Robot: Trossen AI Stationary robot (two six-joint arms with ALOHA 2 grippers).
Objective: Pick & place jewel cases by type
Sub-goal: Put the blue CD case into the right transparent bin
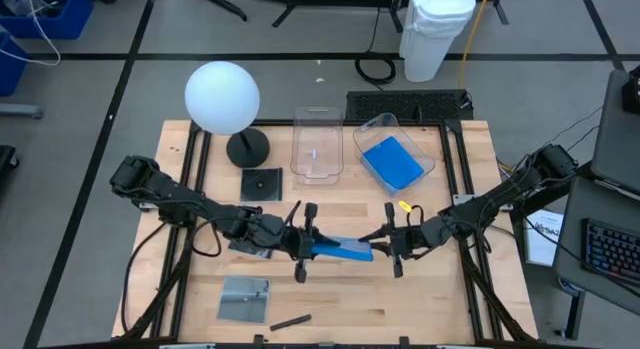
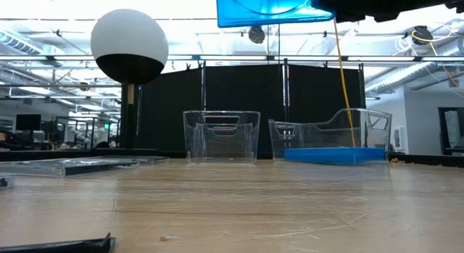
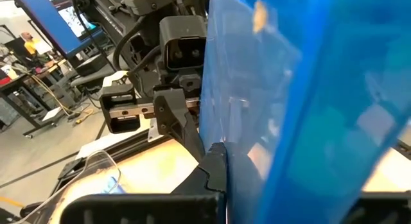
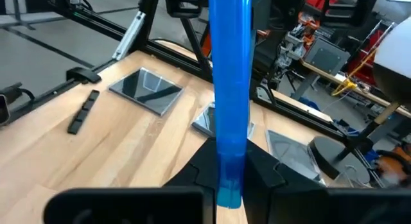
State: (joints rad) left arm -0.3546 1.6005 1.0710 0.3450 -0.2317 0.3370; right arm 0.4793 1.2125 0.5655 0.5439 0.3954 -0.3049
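A bright blue jewel case (image 1: pixel 342 251) hangs in the air over the table's middle, between my two grippers; it also shows as the blue jewel case (image 2: pixel 272 8) at the top of the low view. My left gripper (image 1: pixel 308 247) is at its left end, my right gripper (image 1: pixel 385 244) at its right end, both shut on it. More blue (image 1: pixel 392 161) lies flat in the right clear tub (image 1: pixel 425 169). Dark grey cases lie flat on the wood: one (image 1: pixel 261 183) by the lamp foot, one (image 1: pixel 245 299) near the front, one (image 1: pixel 250 247) under my left arm. My left gripper holds the blue case by its left end (image 3: pixel 234 179), coming level from the table's left. One finger (image 3: pixel 215 169) lies against the case's face; the case hides the other. My right gripper pinches the case's right end (image 4: pixel 226 163) between its two fingers (image 4: pixel 257 169), level from the table's right. The case is lifted clear, tilted towards standing on its long edge.
A clear tub (image 1: pixel 317 144) stands left of the blue-filled one at the table's far side. A white globe lamp (image 1: pixel 222 97) stands at the far left, its foot (image 1: pixel 247 147) on the wood. A small dark stick (image 1: pixel 290 321) lies near the front edge.
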